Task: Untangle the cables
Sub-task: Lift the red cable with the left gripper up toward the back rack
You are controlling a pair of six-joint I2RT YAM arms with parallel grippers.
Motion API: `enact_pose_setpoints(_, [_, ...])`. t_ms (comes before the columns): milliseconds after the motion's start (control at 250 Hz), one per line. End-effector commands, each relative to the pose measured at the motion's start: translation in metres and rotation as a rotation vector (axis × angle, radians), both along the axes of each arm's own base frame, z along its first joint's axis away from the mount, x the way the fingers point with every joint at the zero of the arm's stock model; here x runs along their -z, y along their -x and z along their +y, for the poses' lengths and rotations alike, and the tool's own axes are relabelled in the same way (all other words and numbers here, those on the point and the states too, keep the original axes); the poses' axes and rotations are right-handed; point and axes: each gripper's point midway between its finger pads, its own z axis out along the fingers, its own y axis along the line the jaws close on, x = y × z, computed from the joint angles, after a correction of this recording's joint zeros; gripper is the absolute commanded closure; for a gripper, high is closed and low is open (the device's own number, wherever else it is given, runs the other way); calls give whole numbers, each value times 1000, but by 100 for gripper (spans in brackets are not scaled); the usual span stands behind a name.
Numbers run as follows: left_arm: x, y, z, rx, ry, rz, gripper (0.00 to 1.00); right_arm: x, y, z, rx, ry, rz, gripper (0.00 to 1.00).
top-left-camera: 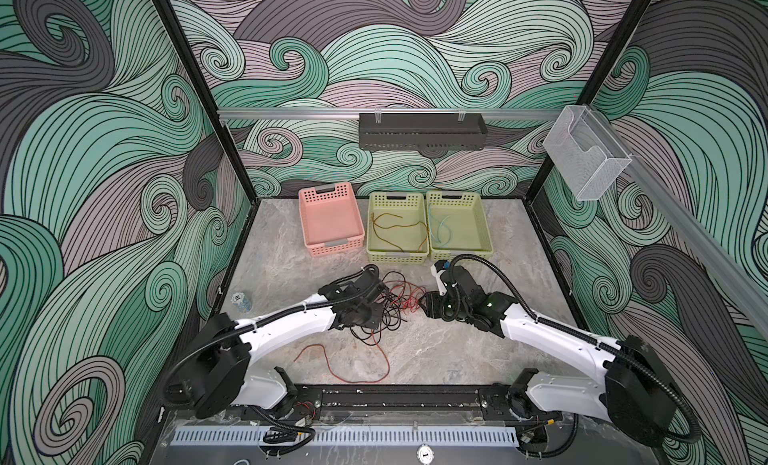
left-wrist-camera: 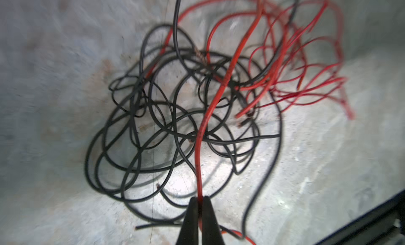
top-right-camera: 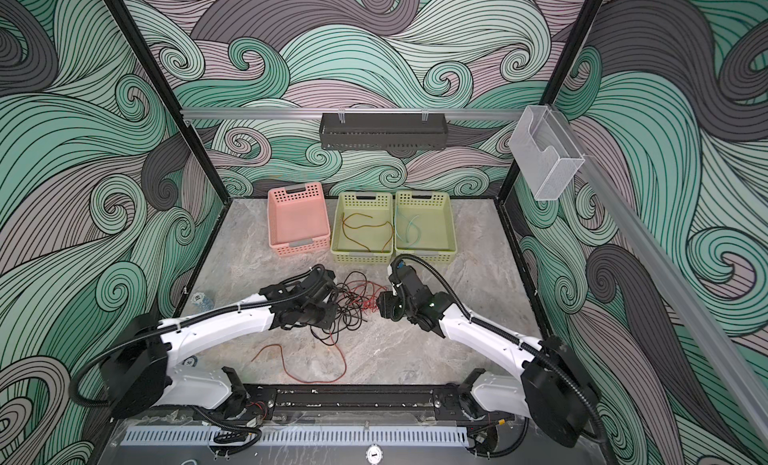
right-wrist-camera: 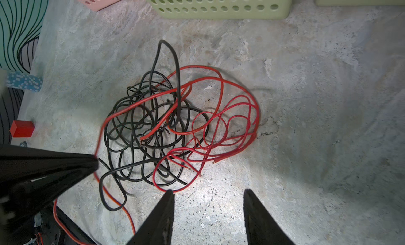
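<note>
Cables (top-left-camera: 397, 303): the main knot lies on the table (top-left-camera: 457, 350), between the two grippers. Nearest the base rail (top-left-camera: 395, 390), one red run (top-left-camera: 338, 369) lies loose in an open curve, apart from the knot.

Left gripper (left-wrist-camera: 199, 200): jaws pinched on a red strand (left-wrist-camera: 219, 95) that crosses over the black loops (left-wrist-camera: 131, 149). It is probably held this way to draw the strand free of them.

Right gripper (right-wrist-camera: 208, 191): jaws apart, holding nothing, tips just beside the near edge of the red loops (right-wrist-camera: 230, 127). It is presumably placed to pin the bundle while the left pulls.

Farther back, the middle green basket (top-left-camera: 397, 258) holds an orange-brown strand (top-left-camera: 399, 226) and the right green basket (top-left-camera: 462, 255) holds the teal piece (top-left-camera: 444, 230). The pink basket (top-left-camera: 330, 234) shows none. I judge the freed strands are being sorted by colour.
</note>
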Motion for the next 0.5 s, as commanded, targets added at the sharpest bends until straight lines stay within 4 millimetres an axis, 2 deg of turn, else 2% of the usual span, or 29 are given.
enact_pose_setpoints(0, [-64, -4, 20, -31, -3, -137, 100, -6, -1, -7, 11, 27, -38, 49])
enact_pose_setpoints(172, [-129, -2, 40, -30, 53, -300, 100, -13, -3, -5, 12, 12, -53, 49])
enact_pose_setpoints(232, [-157, -5, 47, -45, 78, -391, 100, -17, -4, -5, 10, 6, -62, 49])
enact_pose_setpoints(292, [-197, -8, 55, -49, 106, -497, 100, -23, -4, -5, 10, 2, -76, 49])
enact_pose_setpoints(372, [-260, -9, 62, -38, 152, -641, 100, -33, -7, -5, 11, -8, -104, 48])
enact_pose_setpoints(436, [-306, -9, 62, -17, 186, -731, 100, -41, -8, -5, 10, -21, -126, 47])
enact_pose_setpoints(495, [-341, -9, 58, 13, 211, -793, 100, -49, -8, -4, 4, -41, -150, 46])
